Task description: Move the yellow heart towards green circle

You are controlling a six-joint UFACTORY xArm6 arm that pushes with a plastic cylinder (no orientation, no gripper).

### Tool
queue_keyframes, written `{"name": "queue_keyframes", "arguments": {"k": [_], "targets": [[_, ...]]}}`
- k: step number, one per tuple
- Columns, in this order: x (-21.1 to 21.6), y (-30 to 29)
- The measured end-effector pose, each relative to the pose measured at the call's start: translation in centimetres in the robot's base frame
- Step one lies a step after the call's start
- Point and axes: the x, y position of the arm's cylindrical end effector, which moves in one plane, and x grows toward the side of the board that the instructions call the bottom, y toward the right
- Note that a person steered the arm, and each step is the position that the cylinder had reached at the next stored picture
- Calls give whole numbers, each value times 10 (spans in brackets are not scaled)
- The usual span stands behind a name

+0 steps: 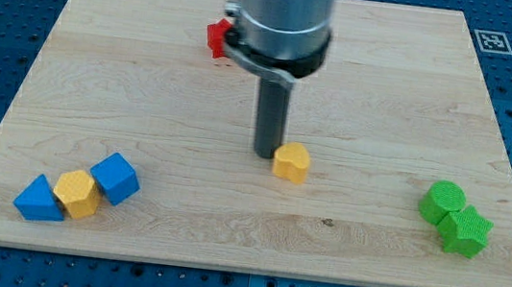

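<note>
The yellow heart (pixel 292 162) lies near the board's middle, a little below centre. My tip (pixel 266 152) stands just left of it, touching or almost touching its left side. The green circle (pixel 444 201) lies at the view's right, with a green star (pixel 466 231) touching it at its lower right. The heart is well to the left of the green circle, at about the same height in the view.
At the view's lower left a blue triangle (pixel 39 199), a yellow hexagon (pixel 77 192) and a blue cube (pixel 117 178) sit in a touching row. A red block (pixel 217 38) sits at the top, partly hidden behind the arm. The wooden board (pixel 387 100) ends in blue table edges.
</note>
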Motion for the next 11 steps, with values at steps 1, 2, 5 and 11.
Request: {"name": "queue_keyframes", "arguments": {"k": [1, 2, 5, 11], "targets": [[3, 36], [9, 45], [36, 8], [53, 147]]}}
